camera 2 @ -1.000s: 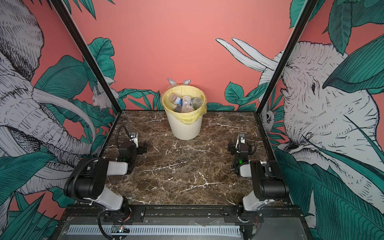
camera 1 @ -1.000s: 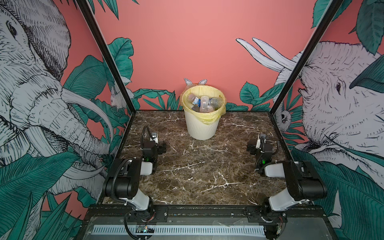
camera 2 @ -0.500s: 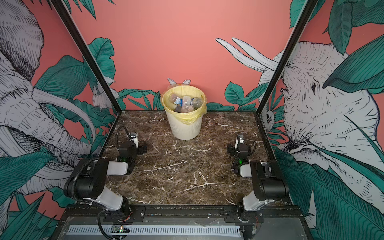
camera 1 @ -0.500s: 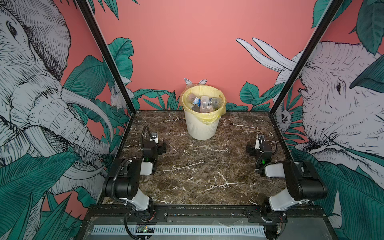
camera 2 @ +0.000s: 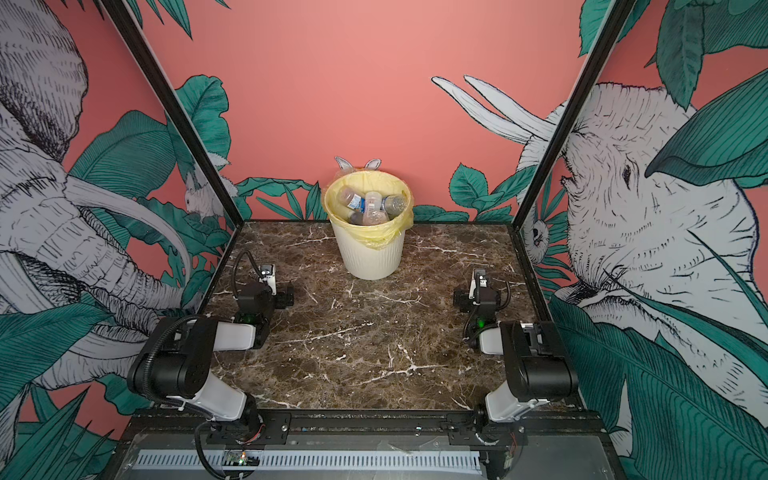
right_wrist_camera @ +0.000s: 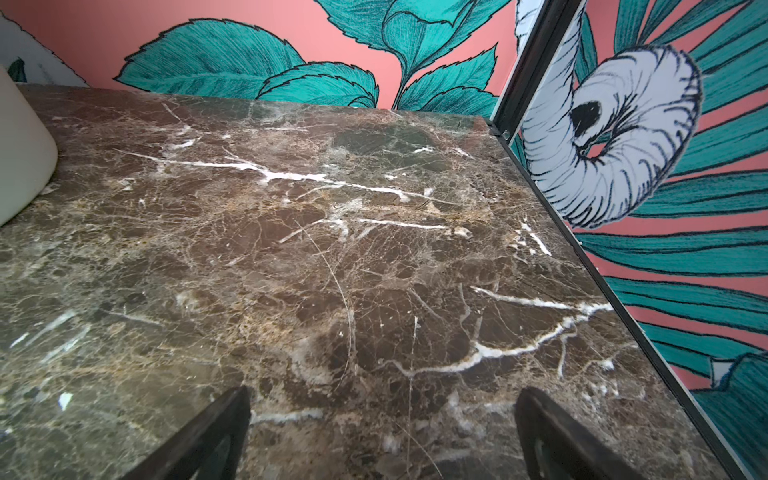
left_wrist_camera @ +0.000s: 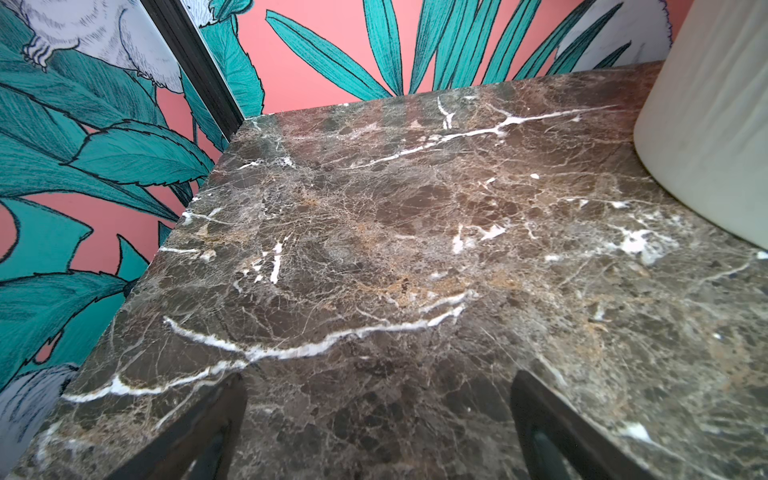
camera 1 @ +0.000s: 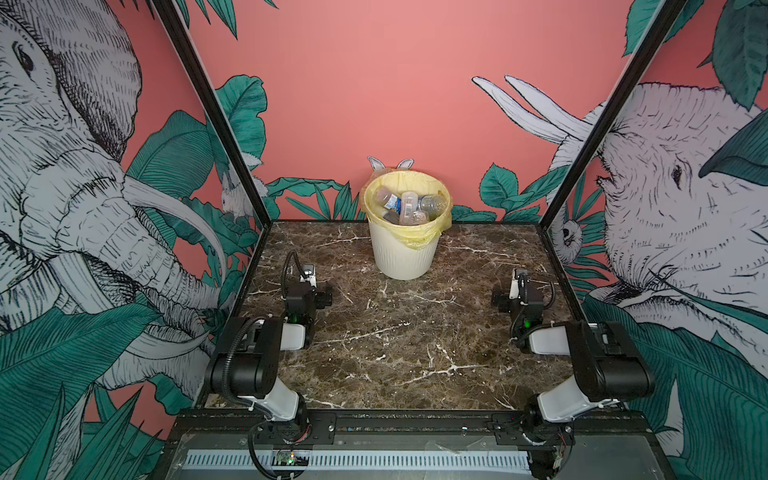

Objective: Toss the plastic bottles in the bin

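Observation:
The bin (camera 1: 401,253) (camera 2: 370,257), cream-white and ribbed with a yellow bag over its rim, stands at the back middle of the marble table. Several plastic bottles (camera 1: 409,205) (camera 2: 370,205), clear with blue and white labels, lie piled inside it. My left gripper (camera 1: 309,286) (left_wrist_camera: 378,380) rests low near the table's left edge, open over bare marble with nothing between its fingers. My right gripper (camera 1: 517,291) (right_wrist_camera: 383,394) rests near the right edge, likewise open over bare marble. Each wrist view shows only the bin's wall (left_wrist_camera: 706,124) (right_wrist_camera: 20,145) at its edge.
The brown marble table (camera 1: 399,340) is boxed in by a pink back wall and printed side panels on black frame posts (camera 1: 216,120) (camera 1: 602,120). A black rail (camera 1: 399,424) runs along the front edge under both arm bases.
The right gripper has edged slightly toward the middle. The left arm, the bin and the bottles have not moved.

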`<state>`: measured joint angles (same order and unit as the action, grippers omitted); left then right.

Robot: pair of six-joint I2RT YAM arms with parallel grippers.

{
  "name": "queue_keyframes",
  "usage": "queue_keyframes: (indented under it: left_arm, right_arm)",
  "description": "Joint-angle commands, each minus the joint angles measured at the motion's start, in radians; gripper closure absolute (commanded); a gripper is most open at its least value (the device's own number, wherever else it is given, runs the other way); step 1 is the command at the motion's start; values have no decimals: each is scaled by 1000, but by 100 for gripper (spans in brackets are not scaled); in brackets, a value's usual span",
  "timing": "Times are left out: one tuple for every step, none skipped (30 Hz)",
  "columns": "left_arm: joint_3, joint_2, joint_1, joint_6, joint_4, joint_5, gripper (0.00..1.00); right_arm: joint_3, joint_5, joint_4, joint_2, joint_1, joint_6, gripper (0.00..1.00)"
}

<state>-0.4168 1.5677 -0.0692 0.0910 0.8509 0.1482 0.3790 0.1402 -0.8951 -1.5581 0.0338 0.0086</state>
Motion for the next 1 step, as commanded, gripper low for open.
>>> queue_keyframes:
  left_arm:
    - [11, -17, 5, 14, 24, -8, 0]
  right_arm:
    - [11, -13, -21, 10, 3, -15, 1]
